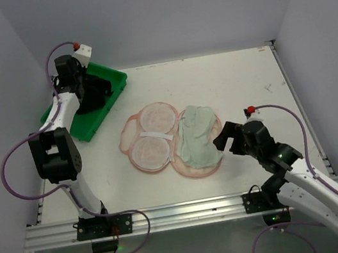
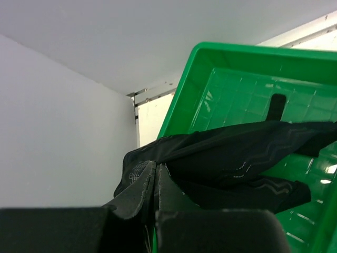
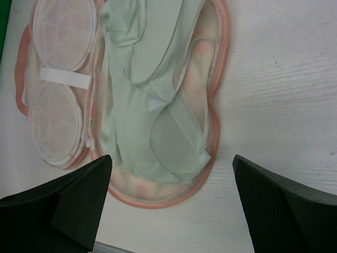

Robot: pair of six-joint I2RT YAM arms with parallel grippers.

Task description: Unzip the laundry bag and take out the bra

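Note:
The laundry bag (image 1: 151, 136) lies unzipped and spread open mid-table, its pink trim also in the right wrist view (image 3: 158, 200). Its left half shows two round mesh domes. A pale green soft garment (image 1: 198, 136) with a cup shape fills its right half (image 3: 152, 105). My left gripper (image 1: 73, 74) is over the green tray (image 1: 81, 125), shut (image 2: 156, 166) on the bra (image 2: 237, 153); only its black fabric shows, draped into the tray (image 2: 231, 84). My right gripper (image 1: 223, 140) is open and empty, just above the bag's near right end (image 3: 171, 157).
The tray stands at the back left against the left wall. White walls enclose the table on three sides. A metal rail (image 1: 183, 212) runs along the near edge.

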